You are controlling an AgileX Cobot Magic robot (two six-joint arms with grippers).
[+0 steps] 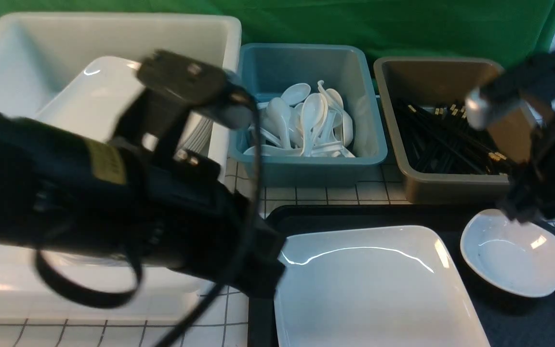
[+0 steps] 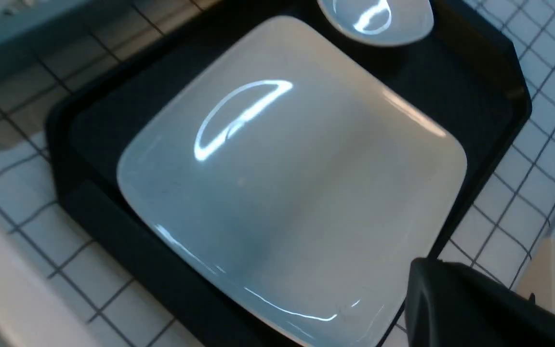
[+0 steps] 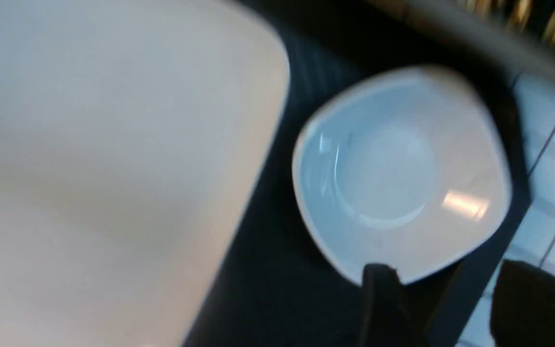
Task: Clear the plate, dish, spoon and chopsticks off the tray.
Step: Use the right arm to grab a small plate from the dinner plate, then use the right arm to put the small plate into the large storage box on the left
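A glossy white, rounded-square plate with a shallow rim is laid on the black textured tray, its near edge cut off. A small rounded white dish is set beside it. The right gripper is held spread and empty well above the dish. The left gripper is shut and empty.

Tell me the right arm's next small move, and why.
Probably lower the right gripper so its open jaws straddle the nearest rim of the dish, then close. The dish sits unheld on the tray beside the plate, and the fingers are still well above it.
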